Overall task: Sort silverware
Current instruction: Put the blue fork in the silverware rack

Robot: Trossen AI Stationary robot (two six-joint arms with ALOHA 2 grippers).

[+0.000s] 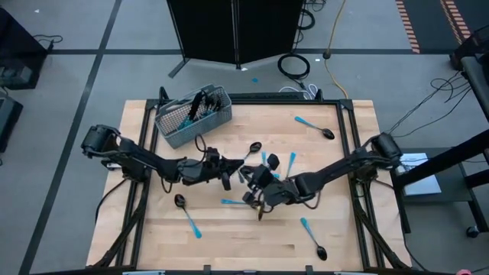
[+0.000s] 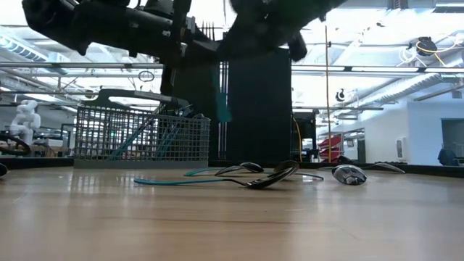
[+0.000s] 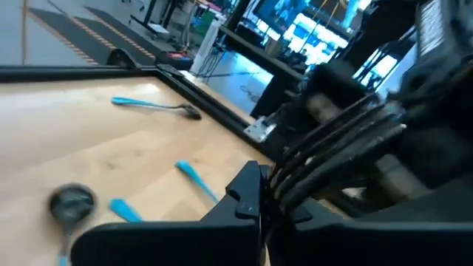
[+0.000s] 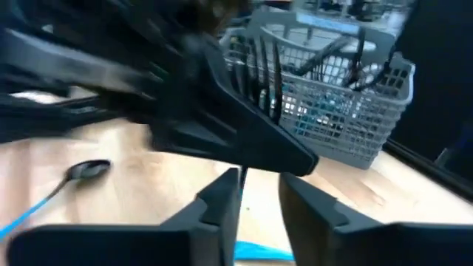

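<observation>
A pale wooden desk with a dark frame stands on a grey floor crossed by dark lines. A tall black cabinet rises just beyond the desk's far edge, with a coiled black cable and a yellow cord on the floor beside it. At table height the room behind is bright, with white beams and strip lights overhead.

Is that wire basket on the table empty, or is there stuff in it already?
Not empty. The basket stands upright, with several blue-handled pieces of silverware sticking up inside it.
</observation>
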